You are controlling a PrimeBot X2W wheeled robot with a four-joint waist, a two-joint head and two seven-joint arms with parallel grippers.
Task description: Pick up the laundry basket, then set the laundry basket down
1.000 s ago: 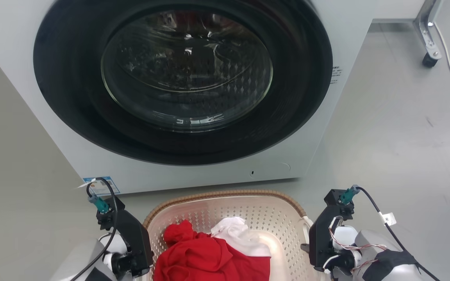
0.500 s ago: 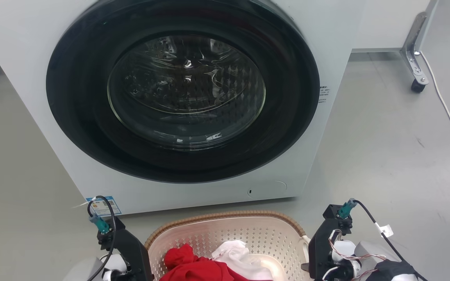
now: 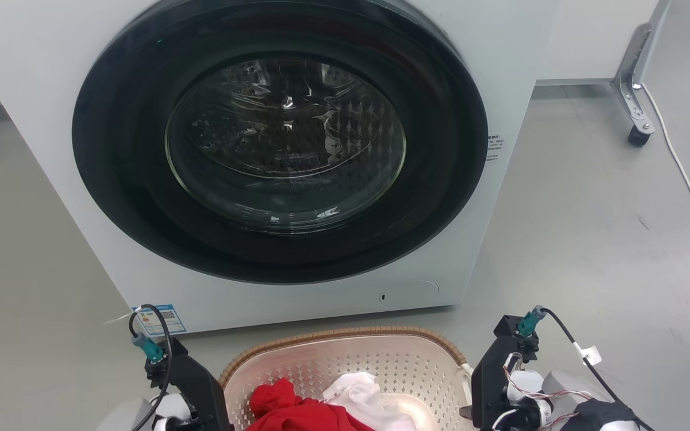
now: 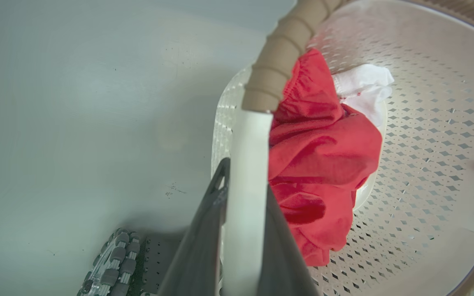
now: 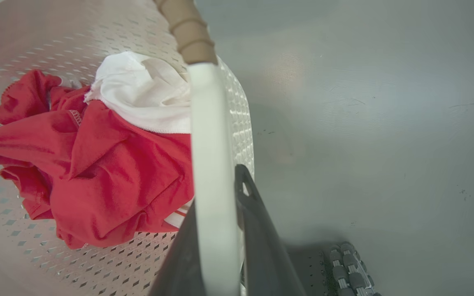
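Clamping laundry basket (image 3: 345, 362) handles (image 5: 204, 123): left gripper (image 4: 245, 176), right gripper (image 5: 216, 189); washing machine (image 3: 33, 108) sticker (image 3: 158, 319) illegible.

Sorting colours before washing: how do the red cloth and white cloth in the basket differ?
The red cloth is the bigger heap; the white cloth is a smaller bundle. The red cloth lies toward the robot's left, the white cloth toward its right. Both are crumpled, touching, inside the laundry basket.
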